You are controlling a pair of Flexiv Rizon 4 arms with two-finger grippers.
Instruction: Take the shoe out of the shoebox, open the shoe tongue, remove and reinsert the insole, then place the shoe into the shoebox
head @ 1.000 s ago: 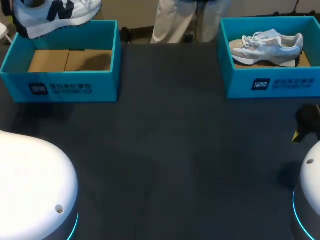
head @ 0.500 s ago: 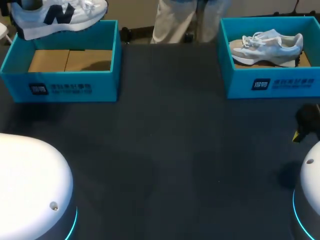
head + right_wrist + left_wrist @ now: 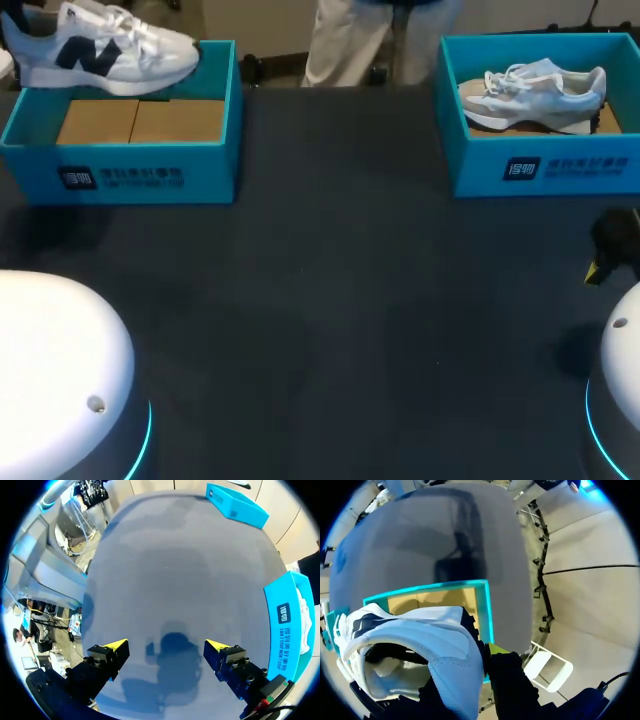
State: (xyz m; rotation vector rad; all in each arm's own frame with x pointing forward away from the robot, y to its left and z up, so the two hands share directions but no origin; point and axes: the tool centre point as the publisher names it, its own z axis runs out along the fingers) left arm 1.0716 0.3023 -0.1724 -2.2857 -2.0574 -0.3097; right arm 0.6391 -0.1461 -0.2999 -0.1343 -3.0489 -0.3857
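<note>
**Shoe held over the left box, right gripper idle**

Nearest you, at 3 o'clock by the table's edge, your right gripper [image 3: 166, 645] hangs well above the bare table [image 3: 340, 300]. Its wrist view shows the fingers spread wide with nothing between them. The head view shows only a dark shape and one yellow tip there.

The whole middle of the table lies open between the two boxes.

At 10 o'clock sits the left box [image 3: 130, 175], with only a cardboard [image 3: 140, 120] floor inside. At 2 o'clock the right box [image 3: 540, 165] holds a grey shoe [image 3: 535, 90] sitting on its sole.

Farthest, at 11 o'clock, the shoe [image 3: 110, 55] hangs over the left box's far rim. Its toe points toward the middle of the table. The head view hides your left gripper [image 3: 470, 660]. Its wrist view shows it clamped on the heel, with one yellow tip outside the collar.
</note>
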